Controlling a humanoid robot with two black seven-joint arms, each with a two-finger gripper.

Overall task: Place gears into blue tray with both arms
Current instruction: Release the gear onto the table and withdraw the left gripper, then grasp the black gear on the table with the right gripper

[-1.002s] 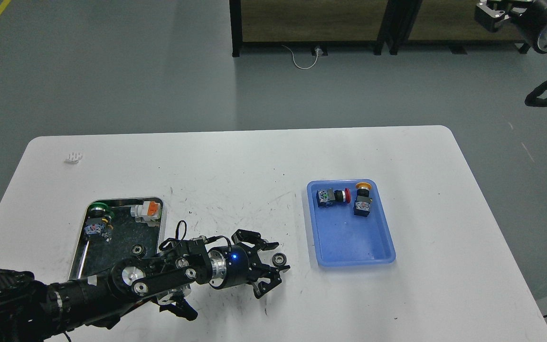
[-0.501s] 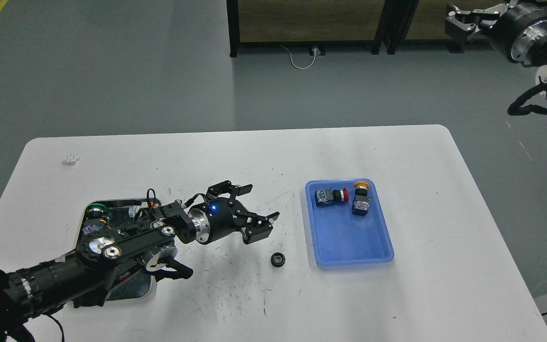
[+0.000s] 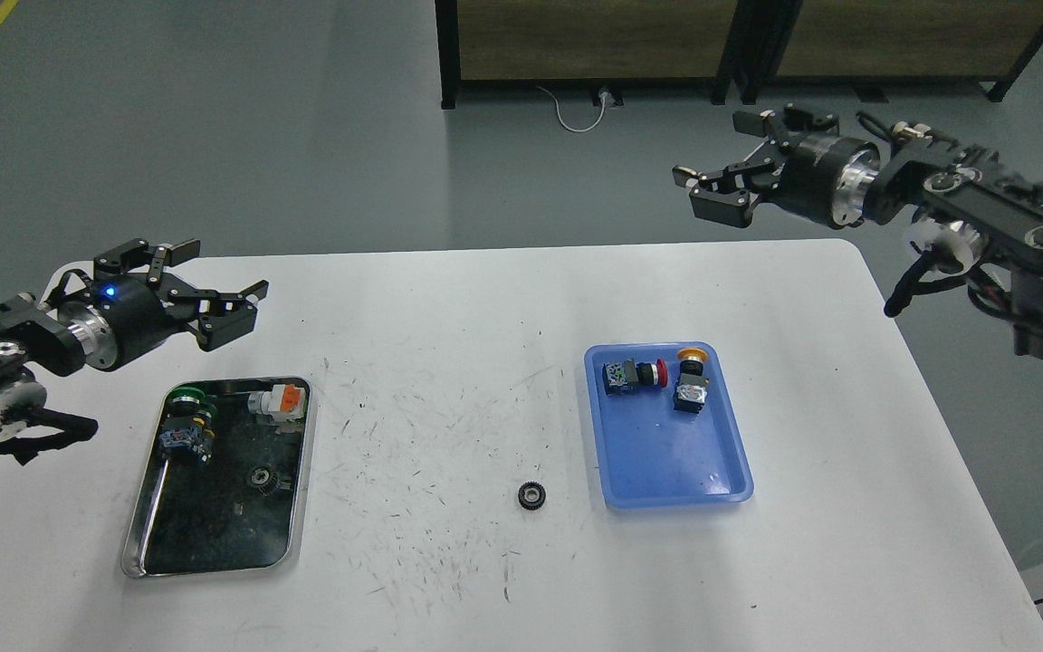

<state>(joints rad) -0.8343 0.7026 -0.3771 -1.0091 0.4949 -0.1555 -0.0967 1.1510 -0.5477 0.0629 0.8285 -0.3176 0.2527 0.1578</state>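
Note:
One black gear (image 3: 531,493) lies flat on the white table, a little left of the blue tray (image 3: 721,471). A second gear (image 3: 261,476) rests inside the steel tray (image 3: 148,566) at the left. My left gripper (image 3: 230,306) hovers open and empty above the table's far left, well away from both gears. My right gripper (image 3: 712,186) is also open and empty, raised over the table's far right edge, beyond the blue tray.
The blue tray holds two push-button switches, one red-capped (image 3: 635,375) and one yellow-capped (image 3: 691,383). In the steel tray lie a green-capped switch (image 3: 186,418) and an orange part (image 3: 282,400). A small white object (image 3: 136,301) sits at the far left.
My left gripper let go of the gear, left it on the table, then rose and pulled back to the far left. The right arm swung in from the upper right towards the table.

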